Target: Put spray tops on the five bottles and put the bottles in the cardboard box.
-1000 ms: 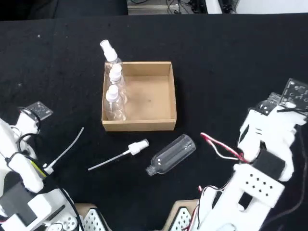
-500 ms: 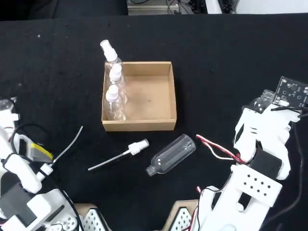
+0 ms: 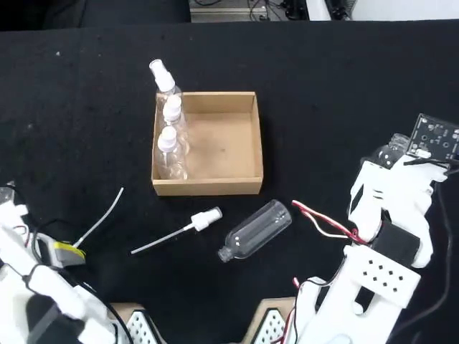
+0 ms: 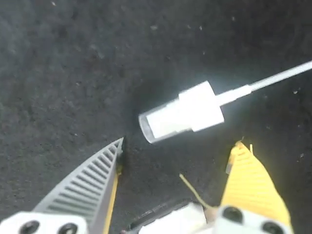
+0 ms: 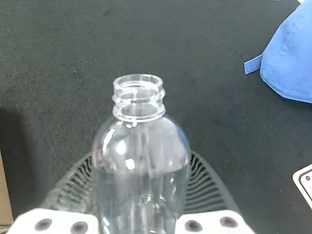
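My left gripper (image 4: 179,143) stands open low over the table, its fingers just short of a white spray top (image 4: 187,112) that lies flat; the high view shows this spray top (image 3: 72,246) with its thin tube near the table's front left. My right gripper (image 5: 141,175) is shut on a clear bottle (image 5: 140,141) with an open neck, held upright. The cardboard box (image 3: 244,183) sits mid-table with three capped bottles (image 3: 171,147) along its left wall. Another clear bottle (image 3: 256,229) without a top lies in front of the box, next to a second spray top (image 3: 206,218).
The right arm (image 3: 391,215) stands at the front right with red and white wires beside it. A blue cloth thing (image 5: 290,58) lies beyond the held bottle. The table is covered in black cloth.
The left arm has pulled back toward the front left edge and brought its gripper down just short of the spray top. The right arm shifted slightly, then held still.
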`<move>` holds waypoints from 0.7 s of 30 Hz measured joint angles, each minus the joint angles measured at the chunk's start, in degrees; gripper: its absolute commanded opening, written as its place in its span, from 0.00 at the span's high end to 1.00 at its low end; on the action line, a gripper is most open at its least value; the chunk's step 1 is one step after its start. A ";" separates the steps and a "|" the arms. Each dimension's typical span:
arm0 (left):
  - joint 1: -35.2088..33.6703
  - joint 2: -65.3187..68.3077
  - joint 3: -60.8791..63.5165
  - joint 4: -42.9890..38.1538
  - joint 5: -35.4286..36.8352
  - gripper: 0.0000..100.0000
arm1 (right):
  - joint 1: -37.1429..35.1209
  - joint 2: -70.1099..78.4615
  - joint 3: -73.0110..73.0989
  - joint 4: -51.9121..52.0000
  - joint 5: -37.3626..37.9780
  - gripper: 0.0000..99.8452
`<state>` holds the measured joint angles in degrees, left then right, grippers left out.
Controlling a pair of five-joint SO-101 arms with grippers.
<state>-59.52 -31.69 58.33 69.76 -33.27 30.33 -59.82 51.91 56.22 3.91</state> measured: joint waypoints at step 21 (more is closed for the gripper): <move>-6.59 3.34 -0.97 -12.48 0.09 0.69 | 0.00 0.00 0.00 0.18 0.00 0.99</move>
<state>-66.11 -28.35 57.36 57.27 -33.19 30.33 -59.82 51.91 56.40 3.91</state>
